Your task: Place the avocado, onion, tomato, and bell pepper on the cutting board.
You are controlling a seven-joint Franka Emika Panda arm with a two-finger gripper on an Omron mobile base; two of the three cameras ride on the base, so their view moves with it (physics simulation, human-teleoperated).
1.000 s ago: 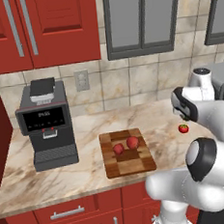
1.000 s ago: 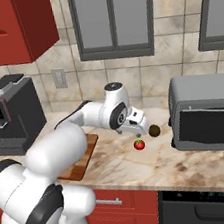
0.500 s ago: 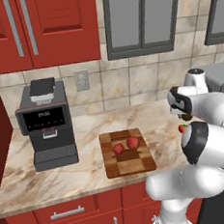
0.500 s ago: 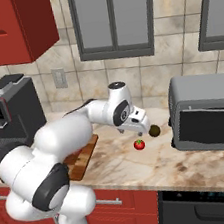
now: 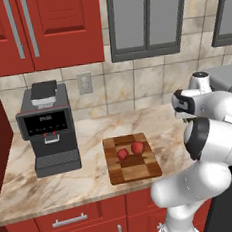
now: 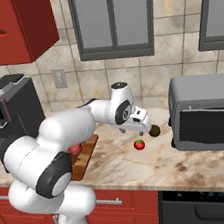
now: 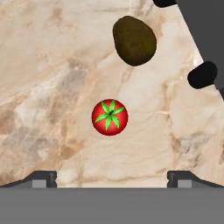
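A: Where does the gripper (image 7: 112, 177) stand?

B: In the hand view its two dark tips sit at the lower edge, spread as wide as they go, with nothing between them. The marble counter (image 7: 52, 87) lies below.

A: And the tomato (image 7: 110, 117)?

B: Dead centre of that view, green star stem facing up, bare counter all round it. The avocado (image 7: 134, 40) lies at about 1 o'clock from it, near but apart.

A: From the right base view?

B: The tomato (image 6: 139, 144) rests on the counter, the avocado (image 6: 155, 130) at 2 o'clock from it, just beside the toaster oven (image 6: 207, 110). The gripper (image 6: 145, 126) hangs above both.

A: The cutting board (image 5: 130, 158)?

B: In the left base view it lies at 3 o'clock from the coffee machine (image 5: 48, 128). Two plain reddish round items (image 5: 130, 151) sit on it, touching or nearly so.
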